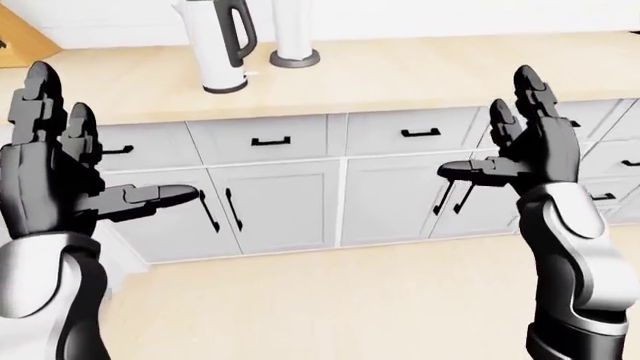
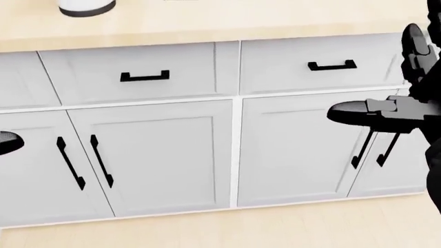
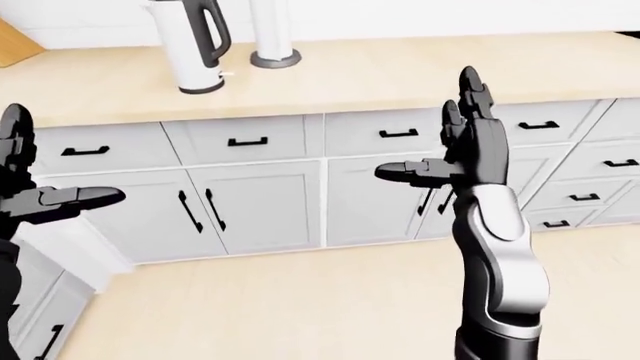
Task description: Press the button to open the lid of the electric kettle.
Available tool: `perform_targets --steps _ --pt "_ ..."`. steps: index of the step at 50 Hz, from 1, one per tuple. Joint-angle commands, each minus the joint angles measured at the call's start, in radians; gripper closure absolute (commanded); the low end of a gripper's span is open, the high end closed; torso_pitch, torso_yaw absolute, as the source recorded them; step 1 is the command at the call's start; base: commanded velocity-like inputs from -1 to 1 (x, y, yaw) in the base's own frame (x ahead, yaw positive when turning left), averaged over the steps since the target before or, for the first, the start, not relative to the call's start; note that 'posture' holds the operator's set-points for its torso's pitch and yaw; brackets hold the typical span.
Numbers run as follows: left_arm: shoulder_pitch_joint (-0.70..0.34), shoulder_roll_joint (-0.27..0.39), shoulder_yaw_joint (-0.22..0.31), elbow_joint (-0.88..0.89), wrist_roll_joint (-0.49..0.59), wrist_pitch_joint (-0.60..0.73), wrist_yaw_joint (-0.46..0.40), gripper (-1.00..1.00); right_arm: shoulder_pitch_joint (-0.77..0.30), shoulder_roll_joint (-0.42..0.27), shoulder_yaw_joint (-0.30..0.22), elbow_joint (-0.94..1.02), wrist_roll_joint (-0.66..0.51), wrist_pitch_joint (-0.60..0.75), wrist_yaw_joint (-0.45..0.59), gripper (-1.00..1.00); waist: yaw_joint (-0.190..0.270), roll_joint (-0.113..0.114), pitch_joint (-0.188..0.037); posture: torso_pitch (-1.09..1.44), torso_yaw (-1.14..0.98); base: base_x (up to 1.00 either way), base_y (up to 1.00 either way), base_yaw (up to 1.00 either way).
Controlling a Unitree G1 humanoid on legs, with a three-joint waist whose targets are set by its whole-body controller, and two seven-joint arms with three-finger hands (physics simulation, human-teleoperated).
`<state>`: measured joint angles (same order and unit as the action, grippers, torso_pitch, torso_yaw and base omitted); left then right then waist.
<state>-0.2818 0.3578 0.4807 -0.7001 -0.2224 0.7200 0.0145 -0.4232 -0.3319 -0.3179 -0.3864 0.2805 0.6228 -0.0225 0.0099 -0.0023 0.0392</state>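
Observation:
A white electric kettle [image 1: 220,45] with a black handle stands on the light wooden counter [image 1: 420,71] at the top left of the left-eye view; its top is cut off by the frame, so lid and button are hidden. Only its base [image 2: 86,7] shows in the head view. My left hand [image 1: 70,161] is raised at the left, fingers spread open, empty. My right hand [image 1: 520,142] is raised at the right, open and empty. Both hands are apart from the kettle.
A white cylinder on a dark round base [image 1: 294,45] stands right of the kettle. Grey drawers and cabinet doors with black handles [image 1: 270,202] run under the counter. A light wooden floor [image 1: 330,307] lies between me and the cabinets. A wooden object [image 1: 20,34] sits at top left.

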Motion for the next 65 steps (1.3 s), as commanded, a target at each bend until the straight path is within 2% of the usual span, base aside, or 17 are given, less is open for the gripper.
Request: perform_targets --steps 1,3,7,13,16,25,28,29,33,37,41,42,43,47,53,59,65 --pt "-0.019 0.01 -0.001 -0.025 -0.007 -0.024 0.0 -1.0 -0.022 -0.015 -0.012 -0.029 0.003 -0.027 -0.004 -1.0 -0.003 -0.002 -0.014 0.0 0.0 0.07 0.0 0.0" --pt "-0.017 0.011 0.0 -0.025 -0.008 -0.025 -0.001 -1.0 -0.019 -0.015 -0.011 -0.032 0.005 -0.026 -0.004 -1.0 -0.002 -0.06 -0.025 0.0 0.0 0.08 0.0 0.0" --pt "-0.015 0.012 0.0 -0.03 -0.009 -0.023 0.001 -1.0 -0.019 -0.016 -0.011 -0.038 0.006 -0.022 -0.003 -1.0 -0.01 -0.04 -0.017 0.0 0.0 0.07 0.0 0.0" --pt "-0.016 0.013 0.002 -0.033 -0.011 -0.019 0.001 -1.0 -0.019 -0.017 -0.012 -0.039 0.003 -0.026 -0.006 -1.0 -0.01 0.018 -0.005 0.0 0.0 0.07 0.0 0.0" --pt "-0.019 0.015 0.003 -0.029 -0.012 -0.02 0.0 -1.0 -0.024 -0.02 -0.014 -0.035 0.003 -0.028 -0.008 -1.0 -0.016 0.087 -0.022 0.0 0.0 0.07 0.08 0.0" --pt "-0.02 0.02 0.009 -0.038 -0.017 -0.011 0.003 -1.0 -0.025 -0.025 -0.018 -0.032 0.007 -0.035 -0.011 -1.0 -0.009 0.01 -0.011 0.0 0.0 0.07 0.1 0.0" --pt "-0.021 0.021 0.009 -0.038 -0.017 -0.011 0.004 -1.0 -0.025 -0.026 -0.019 -0.035 0.009 -0.032 -0.012 -1.0 -0.006 -0.059 -0.024 0.0 0.0 0.07 0.1 0.0" --pt "-0.021 0.022 0.01 -0.036 -0.017 -0.012 0.003 -1.0 -0.026 -0.026 -0.019 -0.036 0.01 -0.031 -0.012 -1.0 -0.013 -0.03 -0.014 0.0 0.0 0.07 0.1 0.0" --pt "-0.021 0.022 0.011 -0.034 -0.017 -0.014 0.003 -1.0 -0.026 -0.027 -0.018 -0.041 0.011 -0.027 -0.013 -1.0 -0.014 -0.033 -0.021 0.0 0.0 0.07 0.1 0.0" --pt "-0.021 0.024 0.01 -0.034 -0.017 -0.014 0.003 -1.0 -0.027 -0.028 -0.017 -0.037 0.008 -0.03 -0.012 -1.0 -0.014 0.006 -0.005 0.0 0.0 0.07 0.1 0.0" --pt "-0.023 0.025 0.011 -0.035 -0.018 -0.011 0.004 -1.0 -0.029 -0.029 -0.019 -0.042 0.011 -0.024 -0.014 -1.0 -0.018 0.119 -0.034 0.0 0.0 0.07 0.1 0.0" --pt "-0.024 0.026 0.011 -0.034 -0.018 -0.011 0.004 -1.0 -0.03 -0.029 -0.019 -0.042 0.011 -0.024 -0.014 -1.0 -0.009 0.063 -0.016 0.0 0.0 0.07 0.1 0.0" --pt "-0.025 0.026 0.011 -0.034 -0.019 -0.011 0.004 -1.0 -0.031 -0.03 -0.019 -0.041 0.011 -0.024 -0.014 -1.0 -0.014 0.082 -0.015 0.0 0.0 0.07 0.11 0.0" --pt "-0.026 0.028 0.011 -0.033 -0.018 -0.011 0.005 -1.0 -0.031 -0.03 -0.019 -0.043 0.013 -0.022 -0.015 -1.0 -0.008 0.047 -0.022 0.0 0.0 0.07 0.1 0.0" --pt "-0.024 0.027 0.01 -0.034 -0.018 -0.011 0.005 -1.0 -0.026 -0.027 -0.016 -0.041 0.01 -0.028 -0.013 -1.0 -0.005 -0.054 -0.019 0.0 0.0 0.07 0.11 0.0" --pt "-0.019 0.026 0.012 -0.037 -0.018 -0.012 0.003 -1.0 -0.023 -0.025 -0.015 -0.039 0.006 -0.034 -0.011 -1.0 -0.011 -0.031 -0.021 0.0 0.0 0.07 0.1 0.0" --pt "-0.022 0.026 0.012 -0.042 -0.017 -0.007 0.003 -1.0 -0.017 -0.022 -0.015 -0.042 0.002 -0.037 -0.007 -1.0 -0.019 0.054 -0.011 0.0 0.0 0.07 0.1 0.0"
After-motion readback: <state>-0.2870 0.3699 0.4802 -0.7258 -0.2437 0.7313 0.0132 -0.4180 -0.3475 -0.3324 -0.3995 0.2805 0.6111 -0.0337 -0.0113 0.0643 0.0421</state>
